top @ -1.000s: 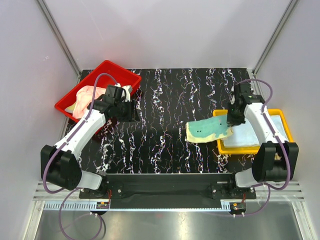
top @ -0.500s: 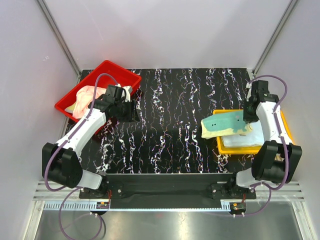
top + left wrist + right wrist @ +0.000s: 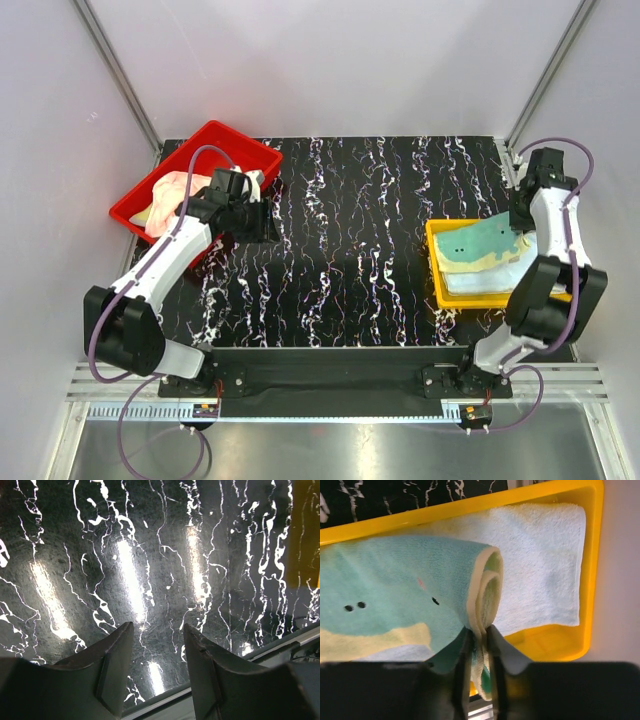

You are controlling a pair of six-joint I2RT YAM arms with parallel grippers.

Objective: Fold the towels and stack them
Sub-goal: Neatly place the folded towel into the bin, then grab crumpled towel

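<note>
Well, my right claw (image 3: pixel 479 630) pinches the folded teal-and-cream cloth towel (image 3: pixel 395 595), draped over a pale blue towel (image 3: pixel 540 555) in the yellow plastic tray (image 3: pixel 560 650) at the desk's right edge; my left claw (image 3: pixel 157 626) hangs empty, parted, by the far-left red plastic tray (image 3: pixel 228 140)

Glossy black tabletop (image 3: pixel 150 555) here, veined in white and throwing back hard streaks of light, with the left gripper (image 3: pixel 157 630) showing matt, dark, plastic-looking fingers (image 3: pixel 115 670). In the smooth, shiny yellow plastic tray (image 3: pixel 592 580), the teal towel (image 3: pixel 395 595) is fuzzy matt terry cloth, and so is the pale blue towel (image 3: pixel 540 560). The red tray (image 3: pixel 228 155) has that same slick plastic sheen.
</note>
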